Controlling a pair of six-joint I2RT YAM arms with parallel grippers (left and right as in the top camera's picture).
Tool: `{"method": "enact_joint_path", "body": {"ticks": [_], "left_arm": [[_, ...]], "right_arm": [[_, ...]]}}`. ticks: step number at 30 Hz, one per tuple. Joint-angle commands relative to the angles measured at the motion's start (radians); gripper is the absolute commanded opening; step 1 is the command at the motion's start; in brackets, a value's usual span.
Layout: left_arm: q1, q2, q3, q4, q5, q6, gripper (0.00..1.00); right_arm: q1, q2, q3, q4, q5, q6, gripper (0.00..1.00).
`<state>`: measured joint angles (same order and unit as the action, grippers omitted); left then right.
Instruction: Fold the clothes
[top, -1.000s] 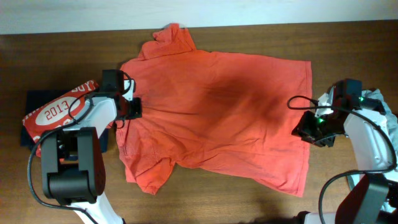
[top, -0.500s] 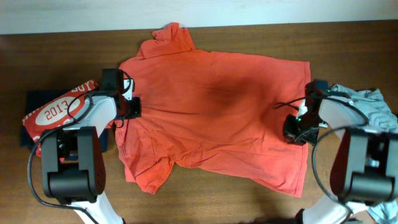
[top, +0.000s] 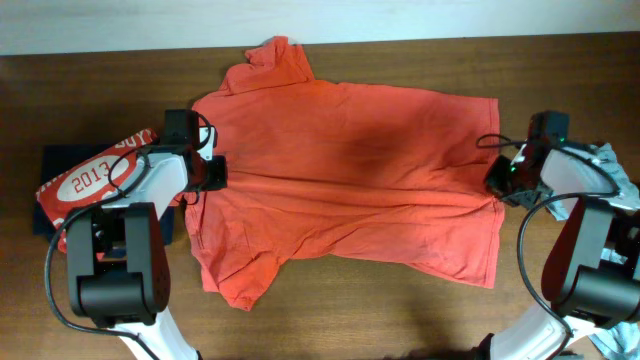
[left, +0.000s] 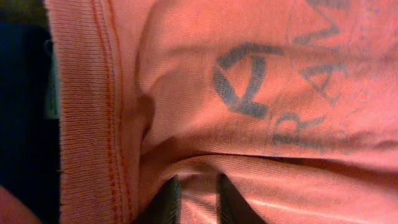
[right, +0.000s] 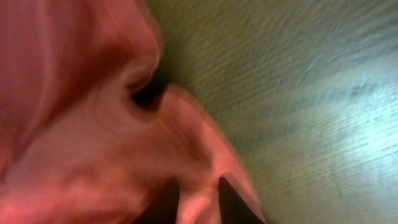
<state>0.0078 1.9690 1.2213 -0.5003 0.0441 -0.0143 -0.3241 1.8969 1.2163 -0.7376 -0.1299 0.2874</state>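
Left wrist view: left claw (left: 193, 200) tips sit narrowly apart with orange-red T-shirt (top: 340, 190) cloth between them. Right claw (right: 194, 200) sits likewise at its edge. I cannot tell whether either clamps.

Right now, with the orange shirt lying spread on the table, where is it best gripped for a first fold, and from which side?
Probably the hem corner at the front right of the orange shirt, approached from the right over bare table. That edge lies flat and straight; the sleeves at the left end are crumpled.

Matt orange-red knit cloth T-shirt (top: 350, 180); smooth grained wooden table (top: 100, 100).
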Motion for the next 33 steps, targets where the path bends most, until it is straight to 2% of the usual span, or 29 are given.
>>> {"method": "enact_joint_path", "body": {"ticks": [1,5,11,18,21,25,27,31,33], "left_arm": [[0.013,0.045,0.04,-0.053,-0.059,0.019,0.36],[0.013,0.043,0.164,-0.204,-0.059,0.019,0.41],[0.012,0.02,0.406,-0.499,-0.059,0.025,0.41],[0.012,-0.102,0.583,-0.772,-0.06,0.068,0.41],[0.012,-0.203,0.584,-0.848,-0.061,0.066,0.35],[0.008,-0.366,0.561,-0.866,-0.082,0.035,0.34],[-0.003,-0.454,0.526,-0.861,-0.141,-0.005,0.34],[-0.027,-0.63,0.359,-0.824,-0.193,-0.089,0.35],[-0.027,-0.705,0.238,-0.797,-0.19,-0.146,0.41]], "right_arm": [[0.005,0.004,0.121,-0.122,-0.088,-0.052,0.39],[0.005,-0.029,0.199,-0.281,-0.088,-0.093,0.42],[0.005,-0.153,0.209,-0.422,-0.088,-0.098,0.45],[0.005,-0.398,0.209,-0.479,-0.1,-0.119,0.46],[0.005,-0.509,0.209,-0.5,-0.1,-0.119,0.5],[0.005,-0.614,0.209,-0.555,-0.099,-0.119,0.54],[0.005,-0.642,0.207,-0.585,-0.1,-0.119,0.55],[0.005,-0.658,0.188,-0.64,-0.1,-0.118,0.56],[0.005,-0.658,0.169,-0.648,-0.105,-0.119,0.56]]}}
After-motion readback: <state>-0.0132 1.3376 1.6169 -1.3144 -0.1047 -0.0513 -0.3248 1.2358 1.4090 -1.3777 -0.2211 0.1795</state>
